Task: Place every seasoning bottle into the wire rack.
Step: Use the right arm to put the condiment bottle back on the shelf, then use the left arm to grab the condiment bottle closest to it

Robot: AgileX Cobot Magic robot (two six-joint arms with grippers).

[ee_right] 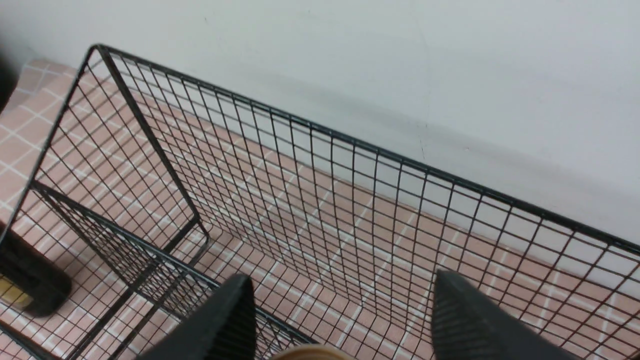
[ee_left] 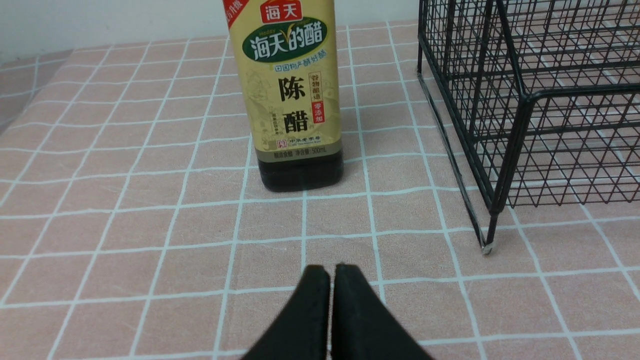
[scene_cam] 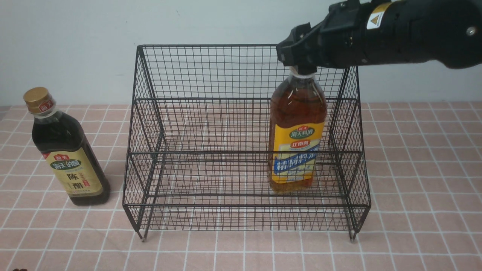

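The amber seasoning bottle (scene_cam: pixel 297 139) with a yellow-and-blue label stands upright on the lower shelf of the black wire rack (scene_cam: pixel 211 46), at its right side. My right gripper (scene_cam: pixel 299 62) hovers over its top and is open. In the right wrist view the fingers of this gripper (ee_right: pixel 341 277) stand wide apart, with the gold cap (ee_right: pixel 312 352) between them and untouched. The dark seasoning bottle (scene_cam: pixel 69 158) with a beige label stands on the table left of the rack. My left gripper (ee_left: pixel 331 272) is shut and empty, low over the cloth in front of that bottle (ee_left: pixel 292 100).
A pink checked cloth (scene_cam: pixel 421 169) covers the table, and a white wall stands close behind the rack. The rack's front left leg (ee_left: pixel 487 245) is right of the left gripper. The rack's tall mesh back (ee_right: pixel 350 145) rises beyond the right gripper.
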